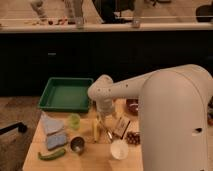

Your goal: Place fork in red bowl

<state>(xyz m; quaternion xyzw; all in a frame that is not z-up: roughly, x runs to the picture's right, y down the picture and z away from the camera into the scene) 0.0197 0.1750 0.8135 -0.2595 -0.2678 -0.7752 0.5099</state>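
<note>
My gripper (pixel 106 120) hangs from the white arm over the middle of the wooden table, just above and right of the yellow banana (pixel 96 129). A thin silvery fork (pixel 108 132) seems to lie on the table right below the gripper, beside the banana. The dark red bowl (pixel 132 105) sits to the right of the gripper at the table's back, partly hidden by my arm.
A green tray (pixel 65 94) stands at the back left. A small green cup (pixel 74 120), a blue cloth (pixel 52 134), a green pepper (pixel 51 155), a steel cup (pixel 77 145), a white cup (pixel 119 149), a snack bag (pixel 121 126) and dark grapes (pixel 133 138) lie around.
</note>
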